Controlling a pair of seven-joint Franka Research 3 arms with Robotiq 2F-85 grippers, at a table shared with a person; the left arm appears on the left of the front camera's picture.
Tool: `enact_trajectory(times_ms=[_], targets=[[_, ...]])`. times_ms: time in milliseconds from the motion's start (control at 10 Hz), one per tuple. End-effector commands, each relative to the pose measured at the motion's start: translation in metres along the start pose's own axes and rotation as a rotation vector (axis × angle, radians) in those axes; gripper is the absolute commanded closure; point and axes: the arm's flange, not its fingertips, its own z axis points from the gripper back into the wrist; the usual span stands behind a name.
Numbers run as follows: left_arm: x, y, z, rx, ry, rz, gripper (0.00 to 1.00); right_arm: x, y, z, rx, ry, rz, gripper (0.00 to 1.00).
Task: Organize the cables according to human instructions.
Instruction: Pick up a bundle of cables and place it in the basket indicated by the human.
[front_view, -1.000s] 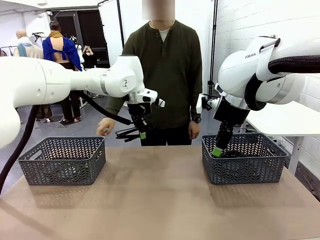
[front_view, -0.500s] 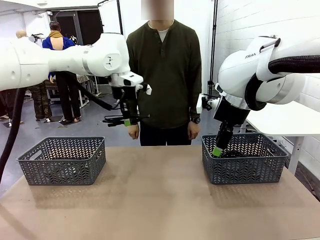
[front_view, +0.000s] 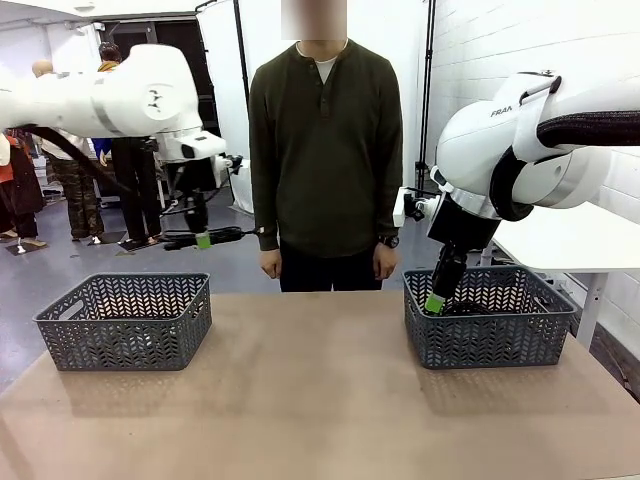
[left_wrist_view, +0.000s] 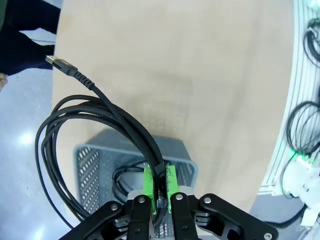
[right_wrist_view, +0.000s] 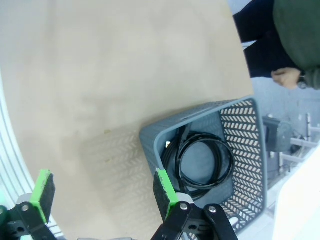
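Note:
My left gripper (front_view: 203, 238) hangs high above the left grey basket (front_view: 125, 320), shut on a coiled black cable (front_view: 225, 236) that sticks out sideways. In the left wrist view the green pads (left_wrist_view: 148, 181) pinch that cable (left_wrist_view: 95, 112); its loops fan out to the left and its plug (left_wrist_view: 57, 62) points away. Straight below is the left basket (left_wrist_view: 85, 165) with another cable (left_wrist_view: 120, 181) inside. My right gripper (front_view: 435, 300) is open at the near-left rim of the right basket (front_view: 490, 320). In the right wrist view a coiled cable (right_wrist_view: 202, 162) lies in that basket (right_wrist_view: 245, 150). The human (front_view: 325, 150) stands across the table, arms down.
The brown tabletop (front_view: 320, 400) stretches between the two baskets. The human's hand (right_wrist_view: 287, 77) hangs just beyond the table's far edge. Other people stand far off at the back left. A white table (front_view: 570, 240) stands beyond the right basket.
My left arm has swung left and risen, carrying the cable from in front of the human to above the left basket. The human's hand has dropped to the side. The right arm is still.

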Motion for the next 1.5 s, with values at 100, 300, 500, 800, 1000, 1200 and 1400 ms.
enact_trajectory(times_ms=[100,300,500,800,1000,1200,1400], targets=[[-0.058,-0.026,-0.003,0.037,0.001,-0.06,1.0,0.001,0.0,-0.001,-0.005,0.006,-0.001,0.0],[-0.081,-0.028,-0.006,0.061,0.013,-0.071,1.0,0.001,0.0,-0.001,-0.005,0.006,-0.001,0.0],[-0.094,-0.026,-0.008,0.059,-0.002,-0.074,1.0,0.001,0.0,-0.001,-0.005,0.006,-0.001,0.0],[-0.088,-0.018,-0.007,0.045,0.033,-0.053,1.0,0.001,0.0,-0.001,-0.005,0.006,-0.001,0.0],[-0.088,-0.018,-0.007,0.045,0.033,-0.053,1.0,0.001,0.0,-0.001,-0.005,0.006,-0.001,0.0],[-0.088,-0.018,-0.007,0.045,0.033,-0.053,1.0,0.001,0.0,-0.001,-0.005,0.006,-0.001,0.0],[-0.087,-0.02,-0.011,0.04,0.02,-0.05,1.0,0.001,0.0,-0.001,-0.005,0.006,-0.001,0.0]])
